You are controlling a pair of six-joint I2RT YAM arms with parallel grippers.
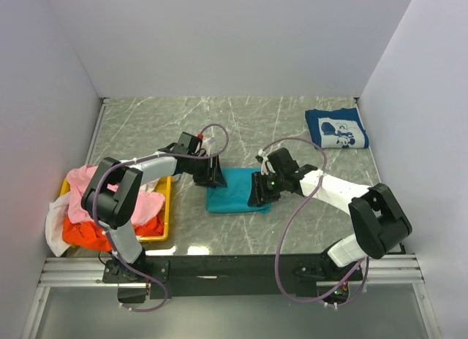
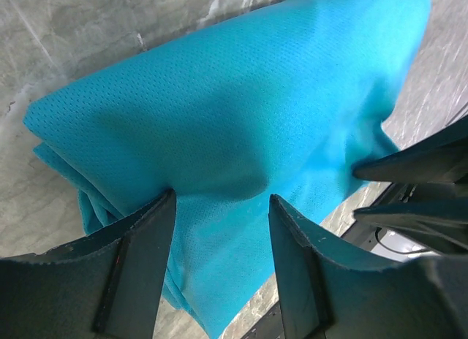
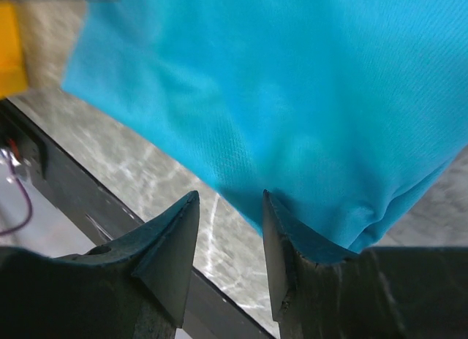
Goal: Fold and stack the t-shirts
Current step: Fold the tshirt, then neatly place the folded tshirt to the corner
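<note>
Top external view: the folded teal t-shirt is laid on the table between the arms. The left gripper is spread, its tips pressed into the cloth; the right gripper is spread at its edge.

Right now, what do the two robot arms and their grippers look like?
The left arm and right arm have white links and black joints. A thin purple cable loops along each. The left gripper and right gripper have black, wedge-shaped fingers.

A robot lab cell: plain white panels wall in the marble-look desk beneath the jaws.
</note>
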